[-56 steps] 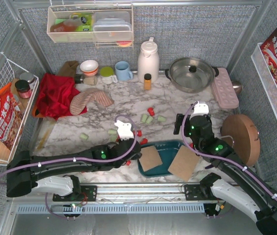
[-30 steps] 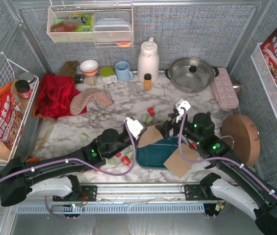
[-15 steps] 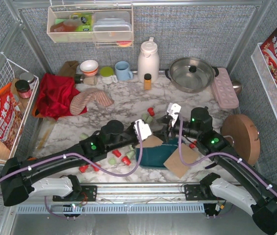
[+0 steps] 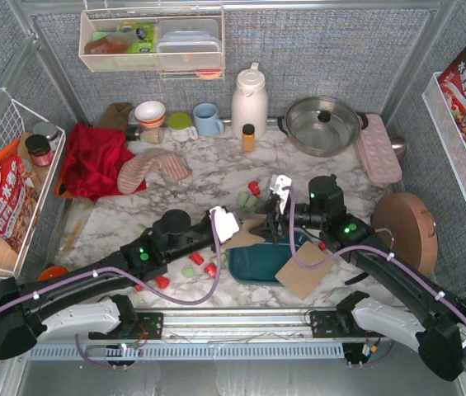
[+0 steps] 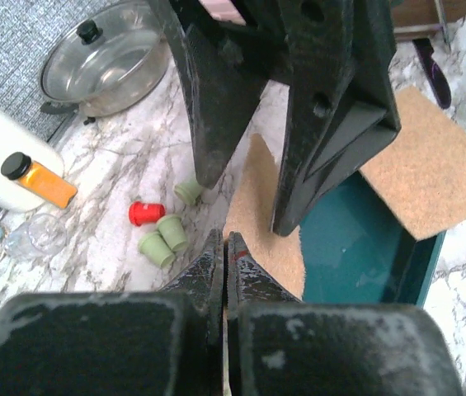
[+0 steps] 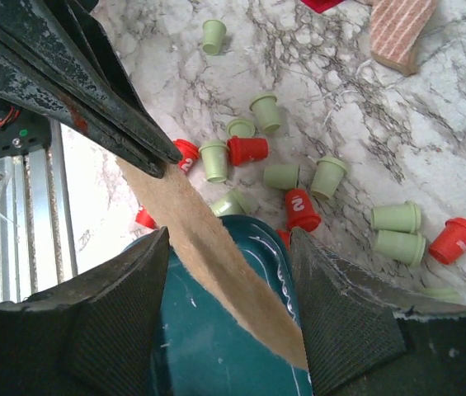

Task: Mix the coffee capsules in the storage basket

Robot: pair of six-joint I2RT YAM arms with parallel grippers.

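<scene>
The storage basket (image 4: pixel 259 264) is a dark teal bin on the marble between the arms; its inside (image 6: pixel 208 338) looks bare where it shows. My left gripper (image 4: pixel 243 231) is shut on one edge of a tan fibre sheet (image 6: pixel 216 256) held on edge over the basket. My right gripper (image 6: pixel 228 246) stands open with that sheet (image 5: pixel 257 239) between its fingers. Red and mint-green coffee capsules (image 6: pixel 247 150) lie scattered on the marble beyond the basket (image 5: pixel 356 247), with more capsules (image 4: pixel 204 266) at its left.
A second tan sheet (image 4: pixel 307 271) leans on the basket's right side. A round wooden board (image 4: pixel 406 235) stands at right. At the back stand a white jug (image 4: pixel 249 101), an amber bottle (image 4: pixel 248 137), a steel pan (image 4: pixel 323 124) and a pink tray (image 4: pixel 378 157). A red cloth (image 4: pixel 92 161) lies at back left.
My right gripper has swung left over the basket and its jaws have narrowed around the tan sheet. The left gripper, still shut on the sheet, has risen.
</scene>
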